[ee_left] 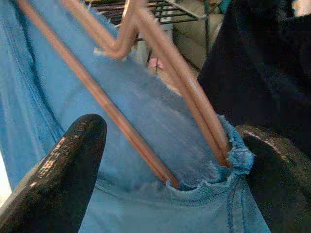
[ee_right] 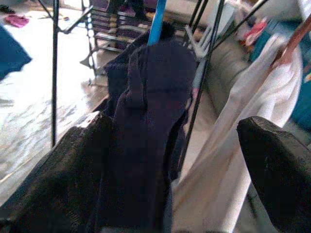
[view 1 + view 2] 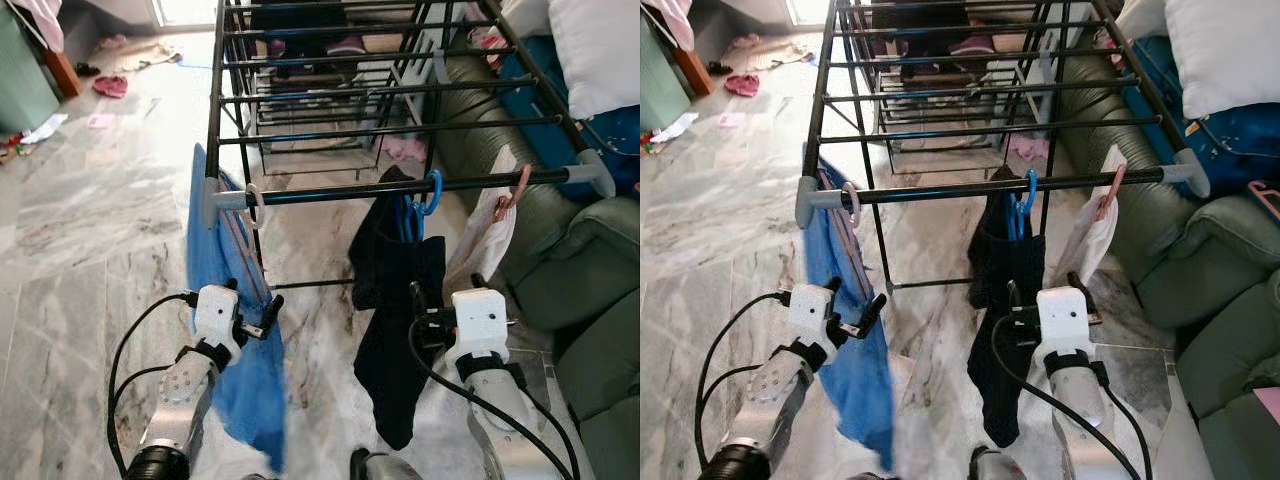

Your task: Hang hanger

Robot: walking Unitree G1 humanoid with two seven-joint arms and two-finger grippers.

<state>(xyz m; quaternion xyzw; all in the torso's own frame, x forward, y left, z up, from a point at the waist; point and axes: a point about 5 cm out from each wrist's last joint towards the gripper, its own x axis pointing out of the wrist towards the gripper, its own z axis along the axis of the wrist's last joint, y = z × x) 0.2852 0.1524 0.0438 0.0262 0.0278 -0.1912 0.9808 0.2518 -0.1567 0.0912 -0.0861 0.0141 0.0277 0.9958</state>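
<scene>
Both arms sit closest, raised toward the front rail of the drying rack.

Left gripper: fingers spread wide, nothing pinched. It sits against the blue cloth, and between its fingers in the wrist view run the copper wires of a hanger threaded into that cloth. The pale hook is already over the rail at the rack's left corner, so the cloth hangs by its own weight; judging by that, the hanging looks done or nearly so.

Middle: a black garment droops from a blue hanger hook on the same rail.

Right gripper: fingers wide, empty, just beside the black garment. A white garment hangs on a pink hook further right, near the green sofa.
</scene>
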